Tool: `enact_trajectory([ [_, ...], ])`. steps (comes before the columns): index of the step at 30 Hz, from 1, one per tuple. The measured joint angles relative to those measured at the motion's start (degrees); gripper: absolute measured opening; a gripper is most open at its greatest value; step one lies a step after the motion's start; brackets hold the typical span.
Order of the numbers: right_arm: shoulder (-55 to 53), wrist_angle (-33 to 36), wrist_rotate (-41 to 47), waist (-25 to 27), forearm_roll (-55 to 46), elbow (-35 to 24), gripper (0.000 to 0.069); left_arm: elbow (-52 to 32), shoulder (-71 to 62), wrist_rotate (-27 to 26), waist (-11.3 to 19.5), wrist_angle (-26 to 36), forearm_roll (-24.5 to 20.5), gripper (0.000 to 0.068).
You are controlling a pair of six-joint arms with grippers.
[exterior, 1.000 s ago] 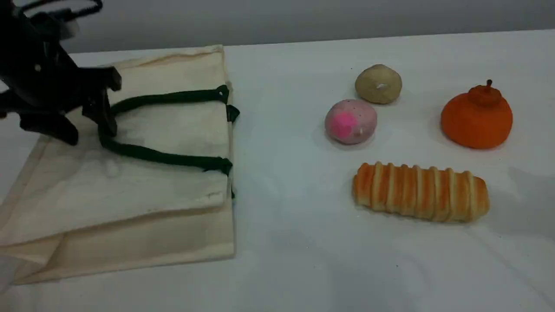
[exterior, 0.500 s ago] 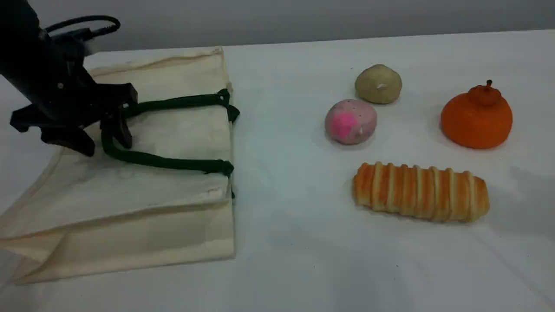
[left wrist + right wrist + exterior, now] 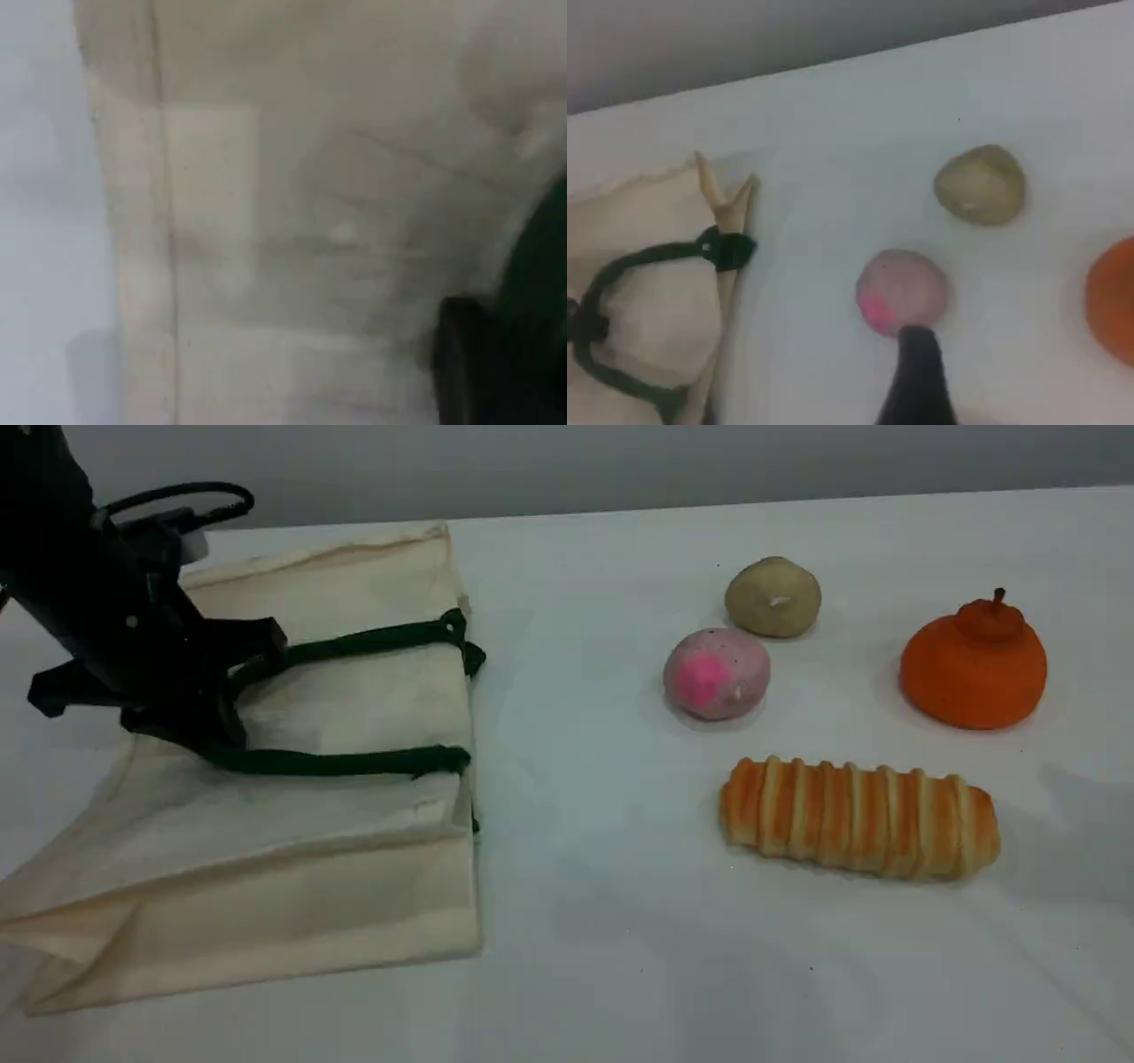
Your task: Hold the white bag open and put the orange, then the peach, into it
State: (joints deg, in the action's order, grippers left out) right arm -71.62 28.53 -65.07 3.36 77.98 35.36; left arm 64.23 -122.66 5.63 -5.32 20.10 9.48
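**A:** Scene view: left gripper is pinched shut on the rope handle of the white bag, which lies flat. The orange and peach sit well off to the right.

**B:** Left wrist's just blurry canvas. Right wrist: right gripper wide, nothing in it, peach dead ahead. I'd lift that handle high first.
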Motion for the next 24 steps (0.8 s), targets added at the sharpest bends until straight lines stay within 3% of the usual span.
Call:
enact_trajectory([
  [4,0.0,0.0,0.0,0.0,0.0,0.0,0.0505,1.06,0.64,-0.52,0.0,0.3,0.0,0.0081],
  [9,0.0,0.0,0.0,0.0,0.18,0.0,0.0505,7.18,4.48,-2.32,0.0,7.88,1.94,0.0081],
  [12,0.0,-0.41,0.0,0.0,1.68,0.0,0.0505,11.59,7.47,-6.8,-0.02,13.8,5.43,0.0081],
  [19,-0.11,-0.67,-5.14,0.0,7.24,0.0,0.0505,20.88,13.98,-19.12,-1.24,27.98,18.28,0.0081],
  [24,-1.9,-0.67,-8.29,0.0,10.99,0.0,0.0505,24.8,18.05,-21.26,-4.79,35.88,20.46,0.0081],
])
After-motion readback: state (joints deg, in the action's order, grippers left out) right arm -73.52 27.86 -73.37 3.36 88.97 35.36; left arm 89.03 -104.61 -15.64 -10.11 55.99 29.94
